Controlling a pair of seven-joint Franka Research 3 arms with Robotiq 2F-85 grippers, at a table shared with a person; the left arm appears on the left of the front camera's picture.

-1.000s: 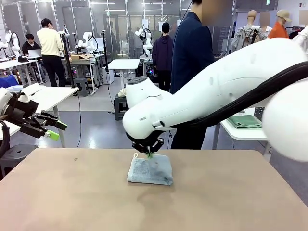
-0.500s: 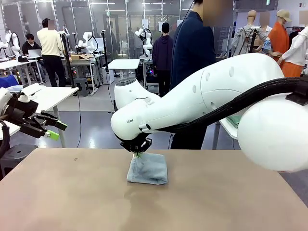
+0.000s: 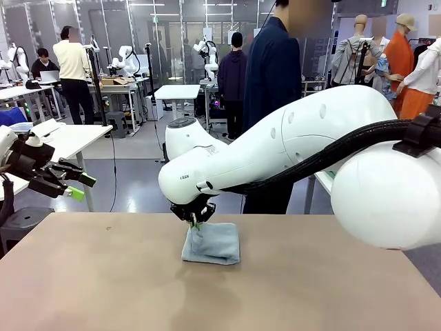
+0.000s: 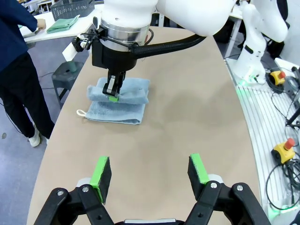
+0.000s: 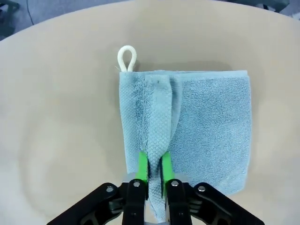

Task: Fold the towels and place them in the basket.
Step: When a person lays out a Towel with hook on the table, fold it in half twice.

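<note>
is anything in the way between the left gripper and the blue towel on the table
Nothing lies between them: bare table runs from the open left gripper to the blue towel. The right gripper is down on the towel's top, pinching a raised fold.

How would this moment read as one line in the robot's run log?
left gripper: open, clear of towel | right gripper: pinching fold of blue-grey towel | towel: folded on table
</note>
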